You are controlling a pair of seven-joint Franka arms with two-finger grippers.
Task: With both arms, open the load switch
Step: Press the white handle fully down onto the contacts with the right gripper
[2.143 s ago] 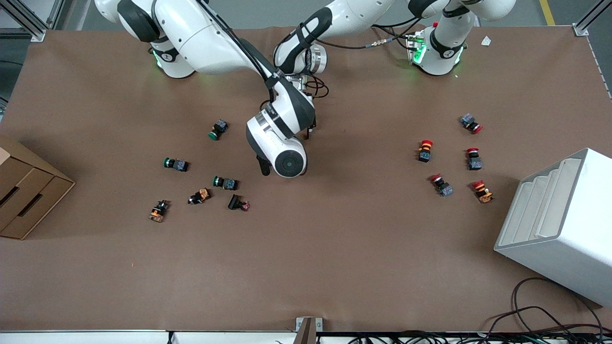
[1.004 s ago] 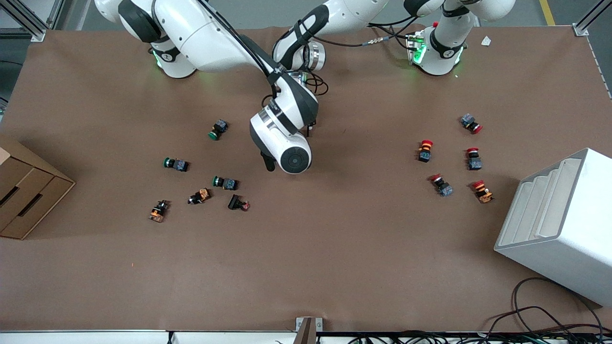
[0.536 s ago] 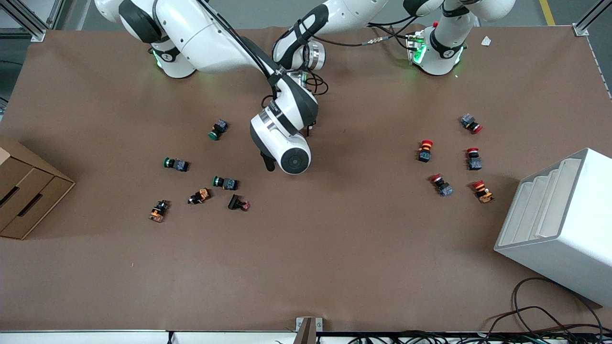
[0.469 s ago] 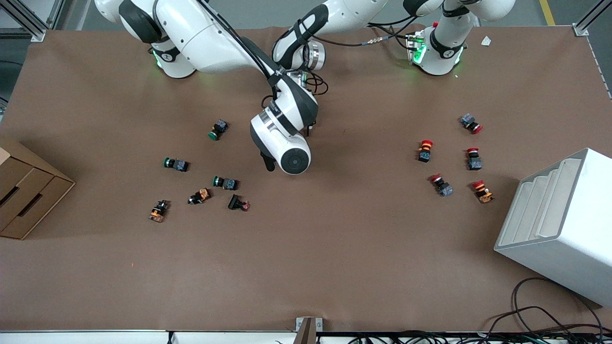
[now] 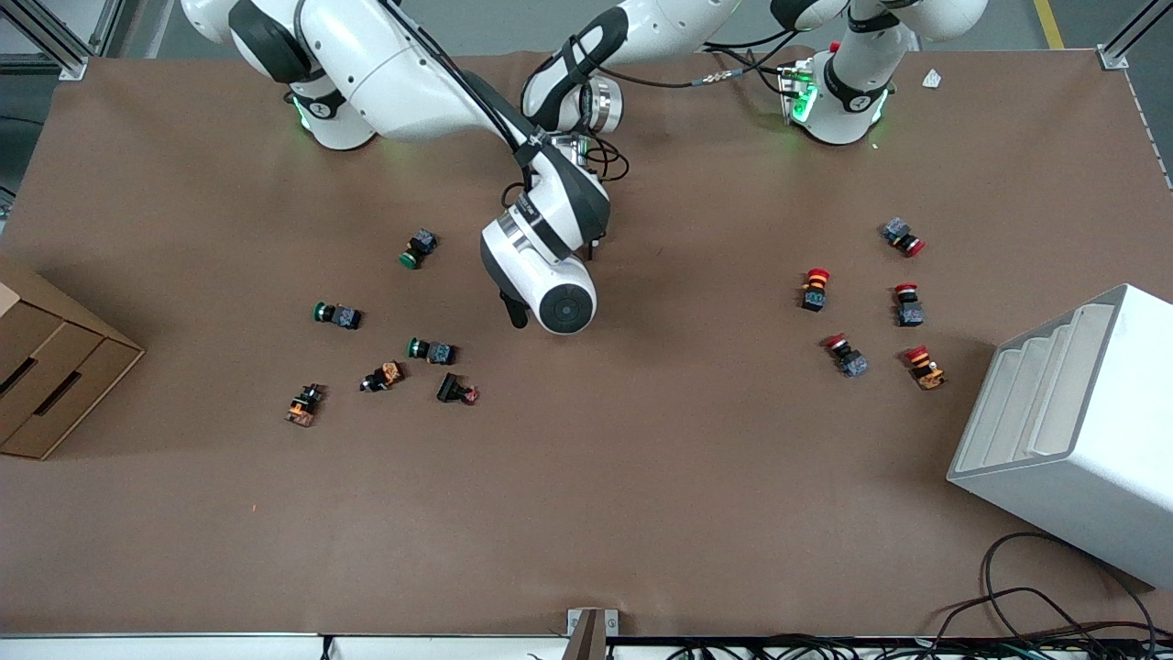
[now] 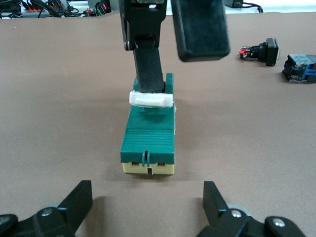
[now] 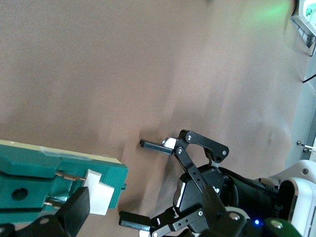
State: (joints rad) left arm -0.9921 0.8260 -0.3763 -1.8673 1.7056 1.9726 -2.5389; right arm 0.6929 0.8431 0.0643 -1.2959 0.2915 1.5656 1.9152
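The load switch (image 6: 148, 140) lies flat on the table (image 5: 641, 513), mid-table and closer to the robots' bases than to the front camera. In the front view it is hidden under the right arm (image 5: 550, 275).

**Clearance.** From the load switch toward the front camera, bare brown surface runs to the table edge. Toward the left arm's end, a wide bare strip separates the switch from the red-capped push-buttons (image 5: 814, 286). Toward the right arm's end, the green-capped push-buttons (image 5: 417, 247) lie near it. The other small parts (image 5: 455, 390) are nearer to the front camera than the switch.

**Grippers.**
- The right gripper (image 6: 175, 71) is over the end of the switch that carries the white toggle (image 6: 150, 99). Its fingers are spread, and one finger (image 6: 148, 64) rests against the toggle.
- The left gripper (image 6: 147, 210) sits low at the cream-coloured end of the switch. Its fingers are spread wider than the switch body and do not touch it.

**Containers.**
- The white slotted rack (image 5: 1072, 431) stands at the left arm's end, well apart from the switch, with its slots facing the middle of the table.
- The cardboard drawer box (image 5: 46, 367) stands at the right arm's end. Its drawers are shut, so we cannot see any contents.

**Change.** Compared with 2.1 s ago, the right arm's wrist has shifted slightly toward the left arm's end. Over the last half second we see no movement of arms or parts.
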